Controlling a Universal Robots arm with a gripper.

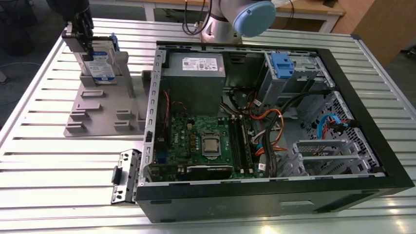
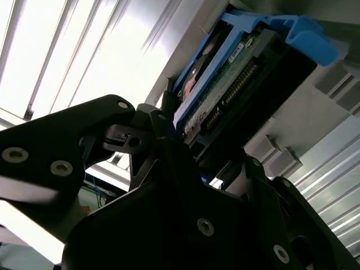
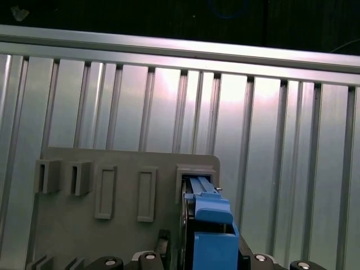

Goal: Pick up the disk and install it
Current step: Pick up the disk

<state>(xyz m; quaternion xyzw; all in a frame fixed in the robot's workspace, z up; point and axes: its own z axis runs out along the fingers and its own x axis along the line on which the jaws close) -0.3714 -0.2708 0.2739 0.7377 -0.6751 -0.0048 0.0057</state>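
The disk (image 1: pixel 102 63), silver with a white-and-blue label and a blue bracket, stands on edge in a slot of the grey holder stand (image 1: pixel 97 114) at the exterior view's upper left. My gripper (image 1: pixel 86 46) reaches down onto its upper end, with black fingers part open on either side of it. In the second wrist view the disk (image 2: pixel 225 84) runs between the fingers (image 2: pixel 126 138) of the gripper (image 2: pixel 191 154), circuit board side showing. The first wrist view has the blue bracket of the disk (image 3: pixel 211 225) rising from the stand's slot (image 3: pixel 194 174).
An open black computer case (image 1: pixel 364 122) lies at the exterior view's right. It holds a grey power supply (image 1: pixel 193 73), a green motherboard (image 1: pixel 201 141) and a grey drive cage with a blue latch (image 1: pixel 281 63). The arm's base (image 1: pixel 224 24) stands behind it on the slatted aluminium table (image 1: pixel 52 195).
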